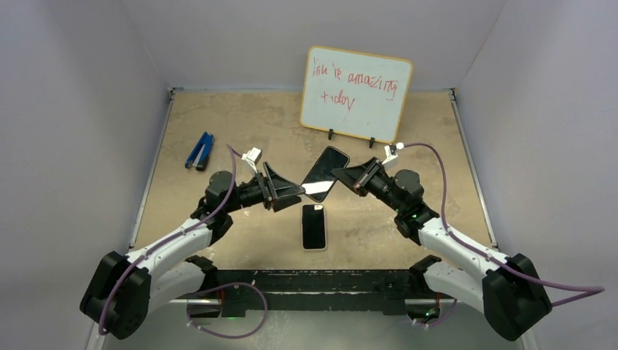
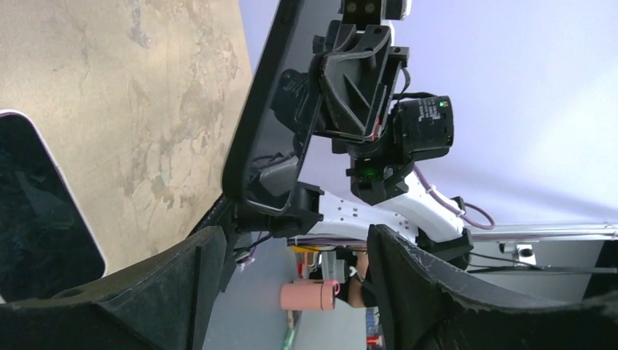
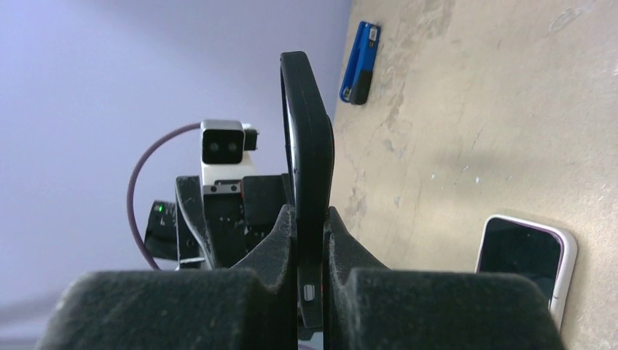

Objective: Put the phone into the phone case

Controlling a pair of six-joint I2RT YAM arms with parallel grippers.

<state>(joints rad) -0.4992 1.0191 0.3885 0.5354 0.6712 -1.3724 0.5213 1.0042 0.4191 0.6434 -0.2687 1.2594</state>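
whiteboard (image 1: 356, 93): upright on two black feet, orange frame, red handwriting, beyond both jaws, nearer the right jaws | blue tool (image 1: 200, 150): flat on the surface, beyond and outward of the left jaws, well apart, kind unclear | surface (image 1: 240, 117): tan, mottled, beneath the jaws | walls (image 1: 65, 109): pale, enclosing three sides

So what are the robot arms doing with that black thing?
The right gripper is pinching the black phone by its edge, up off the table. The left gripper is open beside it, holding nothing. The phone case lies flat on the table nearby, the phone not yet in it.
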